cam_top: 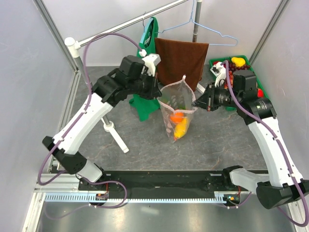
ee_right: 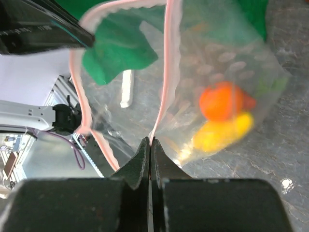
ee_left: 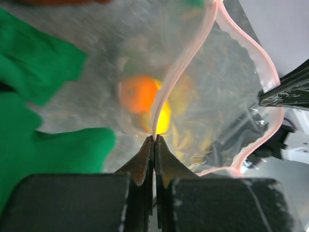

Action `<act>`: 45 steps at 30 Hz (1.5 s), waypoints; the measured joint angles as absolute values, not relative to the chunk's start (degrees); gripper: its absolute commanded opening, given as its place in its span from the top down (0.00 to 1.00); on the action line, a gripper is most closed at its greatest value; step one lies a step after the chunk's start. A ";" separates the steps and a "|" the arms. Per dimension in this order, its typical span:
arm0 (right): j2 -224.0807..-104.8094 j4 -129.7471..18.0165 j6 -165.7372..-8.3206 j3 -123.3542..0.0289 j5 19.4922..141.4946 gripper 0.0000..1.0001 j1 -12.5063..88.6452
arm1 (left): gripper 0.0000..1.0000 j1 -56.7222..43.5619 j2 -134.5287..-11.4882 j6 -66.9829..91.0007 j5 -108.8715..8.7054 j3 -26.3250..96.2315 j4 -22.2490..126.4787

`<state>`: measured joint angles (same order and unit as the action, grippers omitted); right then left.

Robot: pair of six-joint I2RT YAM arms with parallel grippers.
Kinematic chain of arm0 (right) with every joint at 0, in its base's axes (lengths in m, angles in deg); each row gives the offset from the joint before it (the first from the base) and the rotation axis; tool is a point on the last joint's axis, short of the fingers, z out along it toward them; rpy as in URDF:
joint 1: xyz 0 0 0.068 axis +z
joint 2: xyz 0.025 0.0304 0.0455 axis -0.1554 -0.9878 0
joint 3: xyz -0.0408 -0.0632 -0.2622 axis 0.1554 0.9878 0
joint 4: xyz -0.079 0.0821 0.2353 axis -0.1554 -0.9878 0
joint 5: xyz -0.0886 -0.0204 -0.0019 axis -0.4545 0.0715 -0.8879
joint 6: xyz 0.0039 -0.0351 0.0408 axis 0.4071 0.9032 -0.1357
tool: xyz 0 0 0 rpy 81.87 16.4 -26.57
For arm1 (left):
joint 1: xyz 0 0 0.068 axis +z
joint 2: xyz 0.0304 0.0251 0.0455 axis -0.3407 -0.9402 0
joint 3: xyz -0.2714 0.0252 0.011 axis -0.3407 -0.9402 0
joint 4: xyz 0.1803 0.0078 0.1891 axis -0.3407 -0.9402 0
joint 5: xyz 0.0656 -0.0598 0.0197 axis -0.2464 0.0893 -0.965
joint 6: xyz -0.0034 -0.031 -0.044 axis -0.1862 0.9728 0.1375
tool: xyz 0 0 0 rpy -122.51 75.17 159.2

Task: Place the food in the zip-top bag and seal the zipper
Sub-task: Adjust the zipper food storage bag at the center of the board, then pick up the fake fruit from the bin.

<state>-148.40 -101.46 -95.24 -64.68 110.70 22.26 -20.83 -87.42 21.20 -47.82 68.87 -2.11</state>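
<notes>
— Left gripper (ee_left: 154,137), item one: state and holding?
— Jaws pressed together on the zipper (ee_left: 179,72), at the left side of the mouth of the zip-top bag (cam_top: 177,108). The arm reaches in from the left with its fingers pointing right, toward the bag.

— Right gripper (ee_right: 149,140), item two?
— Likewise pinched tight on the pink strip, at the opposite side of the mouth. The forearm comes in from the right, fingers pointing left.

— Bag, position?
— Slung between the two grippers above the table (cam_top: 145,140). The mouth stands open as a loop and the body hangs down from the rim. Whether the bottom touches the table cannot be told.

— Contents?
— One orange piece (cam_top: 176,117) and one yellow piece (cam_top: 181,128), low in the bag and touching. A yellow fruit (cam_top: 237,61) lies with further food in the green tray (cam_top: 248,60) behind the right arm, well apart from the bag.

— Governing relation?
— The zipper runs left to right from one grip to the other, so each gripper sits at one end and neither is nearer. Judged: drawing the grips apart would flatten the loop for sealing. The tray lies nearer the right arm.
</notes>
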 measured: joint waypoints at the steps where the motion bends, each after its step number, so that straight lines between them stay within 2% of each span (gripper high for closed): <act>1: -148.07 -101.62 -95.28 -65.21 111.09 1.00 22.26 | 0.98 -21.01 -86.22 19.87 -49.53 69.28 -2.57; 6: -150.48 -102.54 -94.63 -65.47 110.35 1.00 22.31 | 0.98 -22.14 -83.84 15.76 -55.27 70.64 -3.94; 12: -156.27 -105.97 -90.34 -65.18 105.76 1.00 21.32 | 0.98 -23.54 -88.45 15.26 -58.18 70.64 -4.12; 15: -156.62 -107.19 -88.03 -65.18 102.52 0.95 19.86 | 0.98 -24.33 -90.96 15.30 -58.60 70.64 -3.51; 16: -156.62 -107.34 -87.31 -65.18 101.52 0.87 19.29 | 0.98 -24.68 -91.77 15.30 -58.79 70.62 -3.22; 18: -156.62 -107.45 -85.76 -65.16 99.68 0.77 18.46 | 0.98 -25.34 -93.06 15.35 -58.92 70.62 -2.39; 19: -156.62 -107.63 -85.16 -65.12 98.83 0.63 18.16 | 0.98 -25.60 -93.67 15.37 -59.01 70.62 -1.95; 21: -156.62 -107.82 -84.25 -65.12 97.32 0.51 17.63 | 0.98 -25.93 -94.72 15.41 -59.36 70.64 -1.45; 22: -156.62 -107.85 -83.57 -65.12 96.60 0.38 17.26 | 0.98 -25.97 -95.23 15.46 -59.58 70.66 -1.30; 24: -156.62 -107.80 -82.85 -65.14 95.94 0.27 15.97 | 0.98 -25.97 -96.28 15.54 -59.91 71.18 -1.23; 27: -156.86 -106.67 -81.93 -65.38 96.71 0.22 10.96 | 0.98 -25.90 -97.52 15.67 -60.26 72.34 -0.73; 33: -165.21 -99.52 -80.09 -72.81 98.72 0.23 -0.47 | 0.98 -25.90 -98.83 16.07 -59.84 74.22 -0.47; 40: -182.52 -88.18 -76.51 -79.89 100.64 0.22 -6.11 | 0.98 -25.90 -99.25 16.66 -59.30 74.79 -0.42; 45: -192.16 -78.19 -76.09 -80.35 100.49 0.22 -6.67 | 0.98 -25.90 -99.25 17.10 -58.90 74.81 -0.42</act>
